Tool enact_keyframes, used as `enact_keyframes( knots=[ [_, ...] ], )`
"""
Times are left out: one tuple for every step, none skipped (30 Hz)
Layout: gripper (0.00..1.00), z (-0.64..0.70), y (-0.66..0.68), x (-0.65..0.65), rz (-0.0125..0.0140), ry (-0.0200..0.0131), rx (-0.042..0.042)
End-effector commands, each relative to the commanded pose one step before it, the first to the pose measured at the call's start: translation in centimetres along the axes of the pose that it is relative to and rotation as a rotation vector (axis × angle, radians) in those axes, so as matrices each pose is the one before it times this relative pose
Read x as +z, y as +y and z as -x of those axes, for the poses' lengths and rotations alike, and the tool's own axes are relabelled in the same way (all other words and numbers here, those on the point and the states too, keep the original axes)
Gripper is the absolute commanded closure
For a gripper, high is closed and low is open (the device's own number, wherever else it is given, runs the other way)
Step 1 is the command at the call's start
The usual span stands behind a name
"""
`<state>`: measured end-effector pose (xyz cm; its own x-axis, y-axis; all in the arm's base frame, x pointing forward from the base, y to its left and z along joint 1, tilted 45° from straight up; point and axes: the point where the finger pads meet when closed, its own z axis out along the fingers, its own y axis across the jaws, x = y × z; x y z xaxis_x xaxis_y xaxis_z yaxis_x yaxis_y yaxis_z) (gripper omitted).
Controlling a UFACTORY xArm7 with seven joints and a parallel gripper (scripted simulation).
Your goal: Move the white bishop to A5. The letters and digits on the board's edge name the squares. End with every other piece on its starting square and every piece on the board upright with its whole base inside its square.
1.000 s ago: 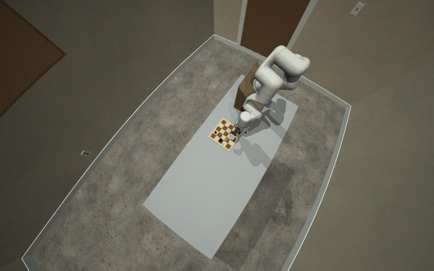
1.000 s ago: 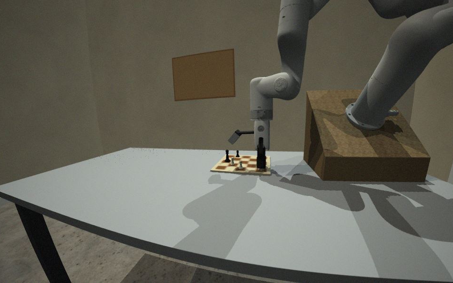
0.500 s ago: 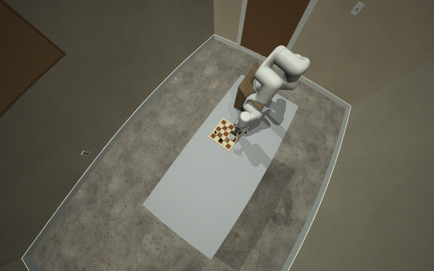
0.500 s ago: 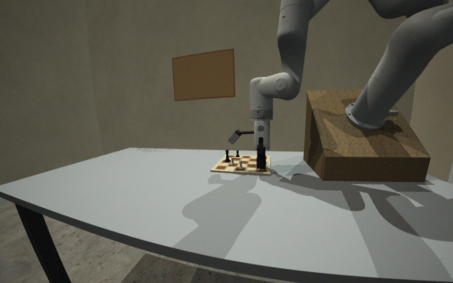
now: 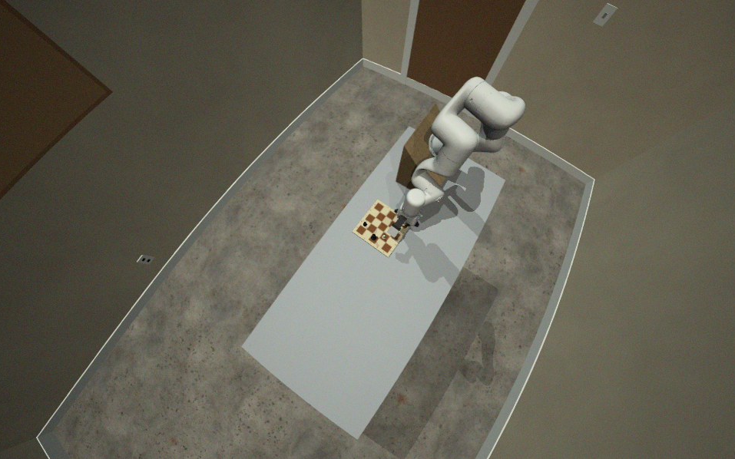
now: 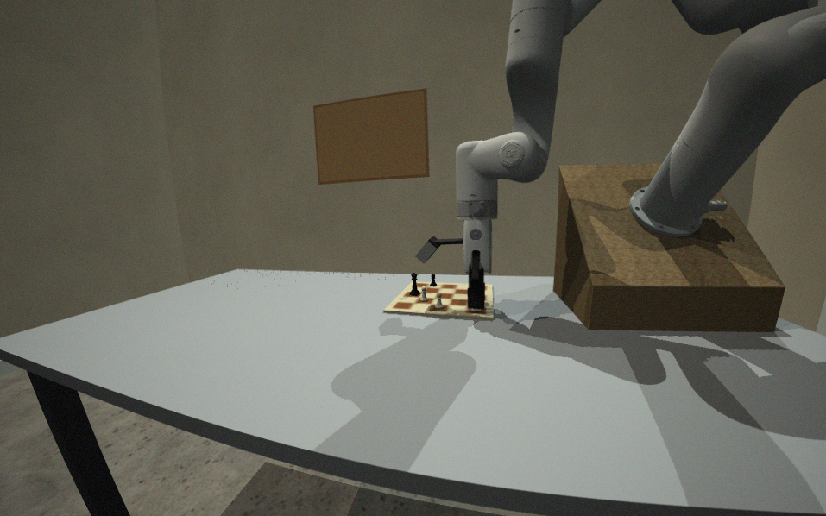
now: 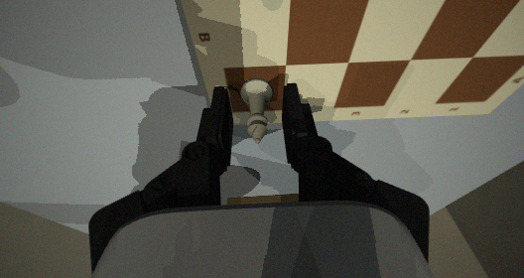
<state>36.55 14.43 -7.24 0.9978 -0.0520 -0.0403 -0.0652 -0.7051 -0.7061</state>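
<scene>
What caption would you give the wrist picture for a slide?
Open gripper straddling the upright white bishop on the board's dark corner square, fingers clear of it on both sides.

Claw [image 7: 256,112] open, pointing down

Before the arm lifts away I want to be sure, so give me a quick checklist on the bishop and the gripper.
1. Gripper open, fingers apart from the white bishop: ok.
2. Bishop upright: ok.
3. Base inside the dark corner square of the board: ok.
4. Square is A5: cannot tell; it adjoins row B, its digit is hidden.
5. Black pieces and white pieces elsewhere upright: ok.
</scene>
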Motion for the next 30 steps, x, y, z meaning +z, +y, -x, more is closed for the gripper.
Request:
enact_keyframes(
  knots=[
    [0.63, -0.127, 0.068, -0.111, 0.00137, 0.00303, 0.00031],
    [0.63, 0.0, 0.0, -0.051, 0.0, 0.00001, -0.00001],
    [0.63, -0.001, 0.0, -0.093, -0.00001, 0.00001, -0.00001],
    [0.63, 0.0, 0.0, -0.142, 0.0, 0.00001, -0.00001],
    [0.63, 0.001, 0.0, -0.195, 0.0, -0.00001, 0.00001],
    [0.63, -0.001, 0.0, -0.252, -0.00001, 0.00001, -0.00002],
    [0.63, 0.0, 0.0, 0.0, 0.0, 0.0, 0.0],
    [0.63, 0.0, 0.0, 0.0, 0.0, 0.0, 0.0],
    [0.63, 0.001, 0.0, -0.308, 0.00001, -0.00001, 0.00001],
    [0.63, 0.0, 0.0, -0.363, 0.0, 0.0, 0.0],
    [0.63, -0.001, 0.0, -0.414, 0.0, 0.0, -0.00001],
    [0.63, 0.0, 0.0, -0.461, 0.0, 0.0, 0.0],
    [0.63, 0.0, 0.0, -0.501, 0.0, 0.0, 0.0],
    [0.63, 0.0, 0.0, -0.534, 0.0, 0.0, 0.0],
    [0.63, 0.0, 0.0, -0.557, 0.0, 0.0, 0.0],
    [0.63, 0.0, 0.0, -0.566, 0.0, 0.0, 0.00001],
    [0.63, 0.0, 0.0, -0.565, 0.0, 0.0, 0.0],
    [0.63, -0.001, 0.0, -0.554, 0.0, 0.0, -0.00001],
    [0.63, 0.0, 0.0, -0.534, 0.0, 0.0, 0.0],
    [0.63, 0.0, 0.0, -0.506, 0.0, 0.0, 0.0],
    [0.63, 0.0, 0.0, -0.469, 0.0, 0.0, 0.0],
    [0.63, 0.001, 0.0, -0.424, 0.00001, -0.00001, 0.00001],
    [0.63, -0.001, 0.0, -0.375, -0.00001, 0.00001, -0.00001],
    [0.63, 0.0, 0.0, 0.0, 0.0, 0.0, 0.0],
    [0.63, 0.0, 0.0, 0.0, 0.0, 0.0, 0.0],
    [0.63, 0.0, 0.0, -0.32, 0.0, 0.0, 0.0],
    [0.63, 0.001, 0.0, -0.262, 0.00001, -0.00001, 0.00001],
    [0.63, -0.001, 0.0, -0.205, -0.00001, 0.00001, -0.00001],
    [0.63, 0.0, 0.0, -0.149, 0.0, 0.0, 0.0],
    [0.63, 0.001, 0.0, -0.097, 0.00001, -0.00001, 0.00001]
  ],
)
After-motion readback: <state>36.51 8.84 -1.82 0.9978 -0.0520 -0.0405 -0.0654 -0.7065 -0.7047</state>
